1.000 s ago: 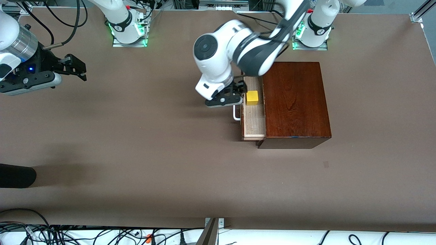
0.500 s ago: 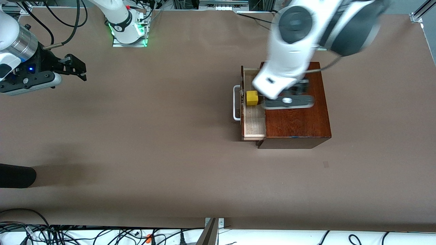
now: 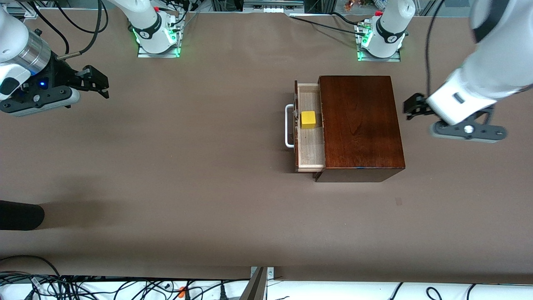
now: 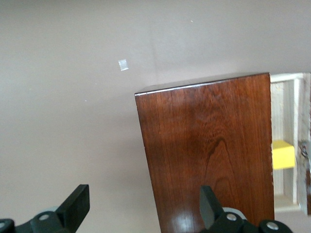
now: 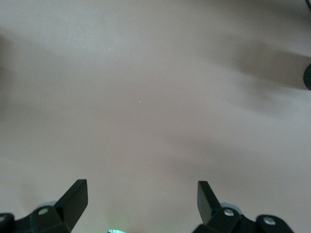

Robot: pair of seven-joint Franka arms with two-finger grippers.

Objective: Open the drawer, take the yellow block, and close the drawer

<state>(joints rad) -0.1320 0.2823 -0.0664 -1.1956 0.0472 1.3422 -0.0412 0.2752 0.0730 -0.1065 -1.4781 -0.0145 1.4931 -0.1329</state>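
Right gripper (image 3: 102, 85): mine, one. It hangs over bare table (image 3: 187, 187) at the right arm's end, fingers spread wide, nothing between them. This arm waits.

Drawer (image 3: 310, 148): one, pulled part way out of one dark wooden box (image 3: 360, 125), with its front toward the right arm's end. Pale wood inside. Its one white handle (image 3: 288, 127) is a stiff bar with room for a finger to hook inside it, and I judge it the place to push when closing.

Yellow block (image 3: 308, 119): one, a small cube resting on the drawer floor, just inside the drawer front and close to the box's edge. I judge it light, rigid and plain-faced, perhaps a little slick. I would come at it from above and pinch two opposite flat faces. The faces toward the handle and the box have little room beside them, so the other pair looks easier.

Left gripper (image 3: 416, 109): mine, one. It hangs over the table just beside the box, toward the left arm's end, fingers (image 4: 77, 201) apart and empty.
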